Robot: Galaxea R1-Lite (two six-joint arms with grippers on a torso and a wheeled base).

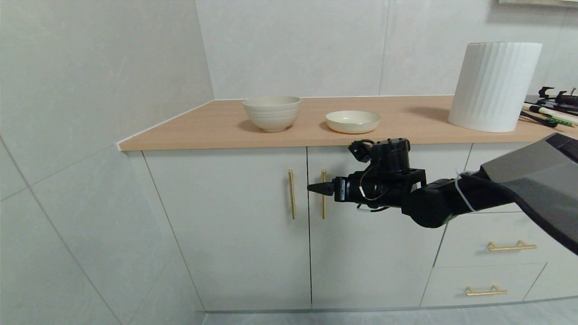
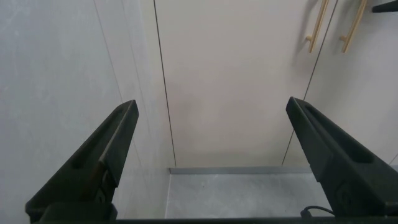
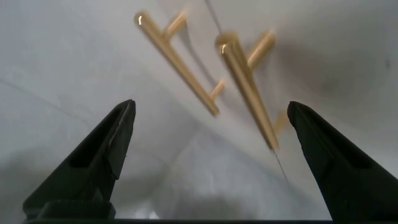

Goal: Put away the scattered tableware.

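Head view. Bowl [image 1: 272, 113] and plate [image 1: 353, 121] upright on counter [image 1: 406, 118], side by side but apart, bowl nearer the left end. Well to the right, a tall white ribbed canister [image 1: 494, 85], with utensils [image 1: 548, 109] lying at the counter's far right edge. Under the counter, two shut doors [image 1: 235, 225], with gold handles [image 1: 291, 194] either side of the seam. Drawers [image 1: 496, 234] further right. Right gripper [image 1: 314, 188] at handle height, pointing left, tip just beside the right door's handle. Touching or not: cannot tell.

Left wrist view. Left gripper [image 2: 211, 102] spread wide, nothing between the fingers. Low down, facing the left door, with wall [image 2: 62, 74] on one side and floor [image 2: 236, 193] below. Handles [image 2: 317, 25] well apart from it, higher on the doors.

Right wrist view. Right gripper [image 3: 211, 109] also spread wide and empty. Both handles [image 3: 180, 62] close ahead, framed between the two fingers, door seam running between them.
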